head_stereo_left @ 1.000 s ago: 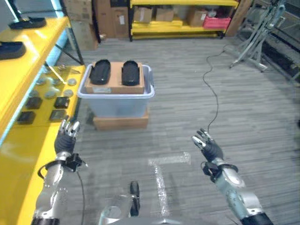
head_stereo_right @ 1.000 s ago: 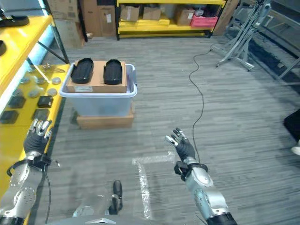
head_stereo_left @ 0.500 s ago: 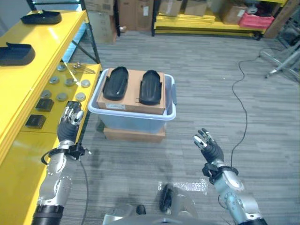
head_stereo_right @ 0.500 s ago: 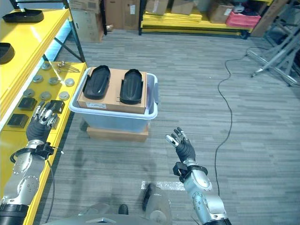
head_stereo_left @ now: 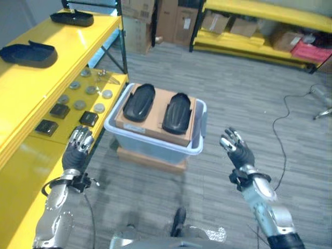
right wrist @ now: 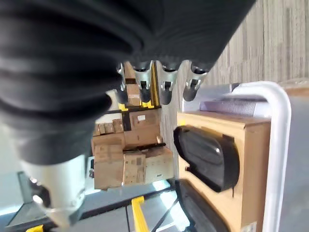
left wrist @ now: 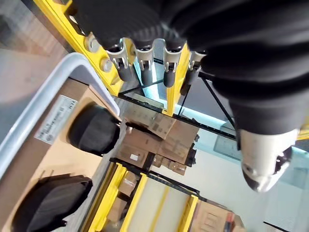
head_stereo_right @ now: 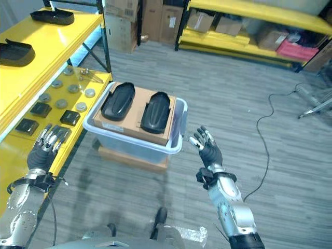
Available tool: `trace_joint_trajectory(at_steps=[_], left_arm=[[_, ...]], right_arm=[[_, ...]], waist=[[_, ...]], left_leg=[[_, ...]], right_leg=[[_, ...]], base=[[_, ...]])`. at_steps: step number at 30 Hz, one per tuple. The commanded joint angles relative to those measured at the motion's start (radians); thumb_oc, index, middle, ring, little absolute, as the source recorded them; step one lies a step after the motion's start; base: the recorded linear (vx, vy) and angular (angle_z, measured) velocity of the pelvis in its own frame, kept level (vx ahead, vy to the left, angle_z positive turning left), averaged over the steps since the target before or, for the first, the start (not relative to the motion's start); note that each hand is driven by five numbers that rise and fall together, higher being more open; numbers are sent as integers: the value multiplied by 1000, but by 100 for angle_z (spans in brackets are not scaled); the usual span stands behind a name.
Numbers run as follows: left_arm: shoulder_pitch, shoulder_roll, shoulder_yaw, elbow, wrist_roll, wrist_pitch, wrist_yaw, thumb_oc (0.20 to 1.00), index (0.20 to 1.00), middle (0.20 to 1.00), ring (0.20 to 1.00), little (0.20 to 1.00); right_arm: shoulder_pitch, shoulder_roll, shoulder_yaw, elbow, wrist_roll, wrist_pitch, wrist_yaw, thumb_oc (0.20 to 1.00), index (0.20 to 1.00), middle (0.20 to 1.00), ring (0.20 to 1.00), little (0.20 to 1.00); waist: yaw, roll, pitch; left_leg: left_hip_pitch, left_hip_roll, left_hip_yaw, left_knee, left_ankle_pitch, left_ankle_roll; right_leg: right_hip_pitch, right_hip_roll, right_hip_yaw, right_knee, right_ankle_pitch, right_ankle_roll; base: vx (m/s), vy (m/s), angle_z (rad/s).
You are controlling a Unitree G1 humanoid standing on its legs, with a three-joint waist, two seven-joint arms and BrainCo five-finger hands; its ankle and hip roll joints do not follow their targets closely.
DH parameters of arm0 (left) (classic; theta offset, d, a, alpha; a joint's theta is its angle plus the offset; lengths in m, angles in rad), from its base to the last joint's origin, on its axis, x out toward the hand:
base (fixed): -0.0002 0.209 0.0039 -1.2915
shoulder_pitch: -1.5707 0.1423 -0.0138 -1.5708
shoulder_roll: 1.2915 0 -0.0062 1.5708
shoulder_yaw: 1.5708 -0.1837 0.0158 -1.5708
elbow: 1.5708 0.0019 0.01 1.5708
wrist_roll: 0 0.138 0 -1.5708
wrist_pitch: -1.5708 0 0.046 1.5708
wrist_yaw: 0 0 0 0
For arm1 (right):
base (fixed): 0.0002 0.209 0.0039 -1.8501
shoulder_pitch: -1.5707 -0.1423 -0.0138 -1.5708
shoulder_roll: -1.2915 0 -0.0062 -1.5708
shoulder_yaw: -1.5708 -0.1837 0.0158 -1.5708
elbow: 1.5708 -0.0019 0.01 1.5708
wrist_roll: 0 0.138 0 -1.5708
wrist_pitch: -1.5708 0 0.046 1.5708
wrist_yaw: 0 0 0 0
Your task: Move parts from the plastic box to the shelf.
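Two black oval parts [head_stereo_left: 138, 102] [head_stereo_left: 176, 112] lie side by side on a cardboard carton [head_stereo_left: 155, 116] on top of the pale plastic box [head_stereo_left: 158, 149]. The box rests on a flat carton on the floor beside the yellow shelf [head_stereo_left: 46, 67]. My left hand [head_stereo_left: 78, 149] is raised at the box's left, next to the lower shelf board, fingers straight, holding nothing. To the box's right, my right hand [head_stereo_left: 237, 151] is lifted with spread fingers and is empty. Both hands are apart from the box. The right wrist view has both parts [right wrist: 207, 157] past the fingers.
Two more black parts [head_stereo_left: 28, 53] [head_stereo_left: 72, 18] lie on the top shelf board. Small round and square pieces [head_stereo_left: 78, 98] sit on the lower board. Yellow racking with cartons [head_stereo_left: 244, 26] runs along the back. A cable [head_stereo_left: 282, 129] trails on the floor at the right.
The whole view has shifted; the box now sits nearer and more central. Both hands have risen, the right one up beside the box.
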Motion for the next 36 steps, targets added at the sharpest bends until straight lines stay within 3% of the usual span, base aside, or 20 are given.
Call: trace_joint_trajectory(at_steps=[1,4,7,8,9,11,12,14,15,18,21,23,25,28,32,35,36], left_arm=[[-29,12,-8,-23,0,-48,-29,1000,1000,1000,1000,1000],[-41,8,-20,-10,-10,-61,-25,1000,1000,1000,1000,1000],[-51,-11,-35,26,-55,-87,7,1000,1000,1000,1000,1000],[-53,-13,-36,32,-58,-89,6,1000,1000,1000,1000,1000],[-56,-17,-35,58,-68,-76,-22,1000,1000,1000,1000,1000],[-62,-13,-43,75,-55,-73,-36,1000,1000,1000,1000,1000],[-71,-11,-51,84,-43,-81,-36,1000,1000,1000,1000,1000],[-76,-5,-61,90,-39,-96,-34,1000,1000,1000,1000,1000],[-87,10,-70,71,-60,-109,-13,1000,1000,1000,1000,1000],[-126,20,-92,62,-63,-124,-5,1000,1000,1000,1000,1000],[-174,48,-123,65,-75,-153,-2,1000,1000,1000,1000,1000],[-218,70,-140,65,-80,-167,-5,1000,1000,1000,1000,1000],[-270,96,-166,64,-65,-193,-12,1000,1000,1000,1000,1000],[-303,111,-191,65,-85,-213,-27,1000,1000,1000,1000,1000],[-336,125,-232,62,-95,-242,-38,1000,1000,1000,1000,1000],[-340,135,-247,68,-80,-249,-49,1000,1000,1000,1000,1000],[-336,140,-256,71,-81,-259,-49,1000,1000,1000,1000,1000]], right_arm=[[-28,-46,-33,-39,14,-46,1,1000,1000,1000,1000,1000],[-33,-50,-32,-27,14,-46,7,1000,1000,1000,1000,1000],[-45,-57,-17,8,-39,-40,-64,1000,1000,1000,1000,1000],[-48,-58,-15,14,-46,-44,-69,1000,1000,1000,1000,1000],[-65,-66,-17,53,-135,-95,-125,1000,1000,1000,1000,1000],[-67,-71,-28,50,-146,-104,-135,1000,1000,1000,1000,1000],[-70,-78,-36,40,-154,-108,-145,1000,1000,1000,1000,1000],[-77,-88,-49,32,-153,-112,-160,1000,1000,1000,1000,1000],[-117,-109,-63,53,-211,-148,-176,1000,1000,1000,1000,1000],[-207,-144,-85,115,-278,-199,-243,1000,1000,1000,1000,1000],[-368,-197,-85,205,-325,-218,-321,1000,1000,1000,1000,1000],[-498,-235,-67,278,-329,-196,-393,1000,1000,1000,1000,1000],[-658,-282,-46,412,-363,-232,-487,1000,1000,1000,1000,1000],[-771,-330,-30,548,-366,-265,-554,1000,1000,1000,1000,1000],[-934,-385,41,796,-288,-300,-574,1000,1000,1000,1000,1000],[-968,-385,77,856,-295,-296,-602,1000,1000,1000,1000,1000],[-974,-385,88,873,-294,-290,-602,1000,1000,1000,1000,1000]], waist=[[-7,37,-23],[-10,33,-19],[-12,25,4],[-11,27,6],[-17,60,30],[-28,67,39],[-33,73,45],[-32,81,47],[-23,96,53],[-11,118,83],[18,138,128],[39,152,163],[73,167,210],[100,178,244],[147,199,285],[164,205,299],[170,206,303]], left_leg=[[-87,30,10,-44,76,3],[-116,48,5,13,69,-10],[-203,66,-8,203,72,-22],[-213,67,-10,218,74,-22],[-272,86,6,183,152,-37],[-271,103,29,164,170,-40],[-258,102,35,144,151,-31],[-247,87,22,116,132,-22],[-251,62,-13,79,125,-18],[-278,43,-19,63,126,-19],[-330,17,-56,85,119,-11],[-390,1,-76,124,115,-6],[-471,-20,-99,178,113,3],[-521,-37,-118,214,103,7],[-582,-67,-141,256,88,15],[-600,-77,-150,278,82,18],[-595,-78,-158,289,56,13]], right_leg=[[60,13,-6,-41,-87,71],[61,24,-10,-36,-101,55],[65,37,1,-31,-112,25],[65,39,1,-29,-113,23],[63,50,-4,-1,-130,20],[73,45,-12,8,-138,18],[76,39,-16,16,-145,19],[63,31,-10,26,-148,26],[27,17,-12,37,-146,36],[-12,-8,-40,52,-137,52],[-69,-31,-48,94,-137,62],[-118,-50,-57,140,-141,66],[-176,-70,-75,190,-146,66],[-207,-83,-84,214,-152,68],[-236,-97,-107,231,-163,61],[-244,-105,-117,247,-169,59],[-234,-102,-110,255,-190,64]], base=[[18,-182,2],[19,-161,0],[73,-189,0],[175,-23,-14],[179,8,-4],[212,66,20],[174,141,16],[65,161,-8],[-6,188,-32],[-12,184,-45],[-85,137,32],[-125,104,17],[-134,54,37],[-59,15,37],[-22,21,25],[38,2,13],[106,-4,25]])
